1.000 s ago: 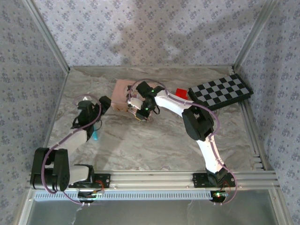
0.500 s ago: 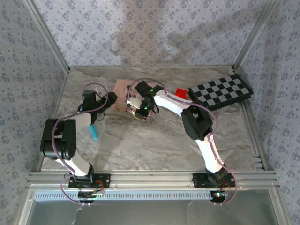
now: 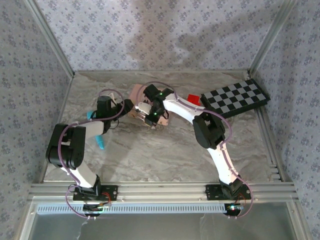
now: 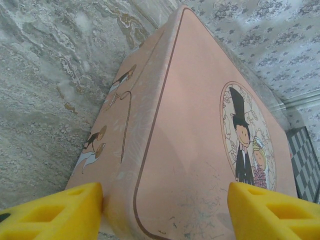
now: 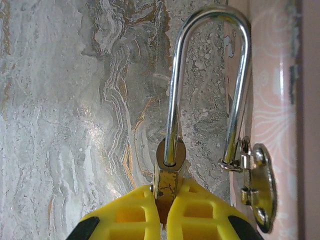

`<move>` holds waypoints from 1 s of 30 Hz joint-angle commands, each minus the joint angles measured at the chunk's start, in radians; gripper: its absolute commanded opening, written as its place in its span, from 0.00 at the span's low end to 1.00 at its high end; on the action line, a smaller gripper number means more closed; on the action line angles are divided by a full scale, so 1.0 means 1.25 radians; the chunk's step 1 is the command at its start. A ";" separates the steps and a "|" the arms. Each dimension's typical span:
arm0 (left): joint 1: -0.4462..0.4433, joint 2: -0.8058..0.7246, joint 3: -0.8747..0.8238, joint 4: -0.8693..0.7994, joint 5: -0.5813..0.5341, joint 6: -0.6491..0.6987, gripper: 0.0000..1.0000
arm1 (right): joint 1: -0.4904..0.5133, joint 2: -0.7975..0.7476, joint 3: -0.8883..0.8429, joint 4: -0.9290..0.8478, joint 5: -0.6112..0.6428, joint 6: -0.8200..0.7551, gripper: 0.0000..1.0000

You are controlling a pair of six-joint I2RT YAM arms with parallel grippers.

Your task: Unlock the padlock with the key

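Note:
A small brass padlock (image 5: 169, 172) is pinched edge-on in my right gripper (image 5: 167, 194), which is shut on its body. One leg of its silver shackle (image 5: 212, 14) enters the body. The other leg ends in the small ring of the latch (image 5: 257, 185) on the pink box (image 5: 275, 100), apart from the body. My left gripper (image 4: 165, 202) is open around a corner of the pink box (image 4: 200, 125). Its left fingertip (image 4: 60, 212) rests against the box's side wall. From above, both grippers (image 3: 127, 106) (image 3: 152, 119) meet at the box (image 3: 135, 100). The key is hidden.
A black-and-white checkerboard (image 3: 235, 97) lies at the back right, with a red block (image 3: 193, 98) beside it. A teal object (image 3: 101, 144) lies on the marble table near the left arm. Patterned walls with metal posts close in the table.
My left arm has swung forward and right to the box's left end, and its jaws have narrowed. The box has turned a little. The right gripper has stayed on the padlock.

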 commanded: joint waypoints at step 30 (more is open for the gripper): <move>-0.081 -0.367 -0.173 -0.207 -0.095 -0.130 0.69 | -0.019 -0.094 -0.173 0.145 -0.088 -0.030 0.00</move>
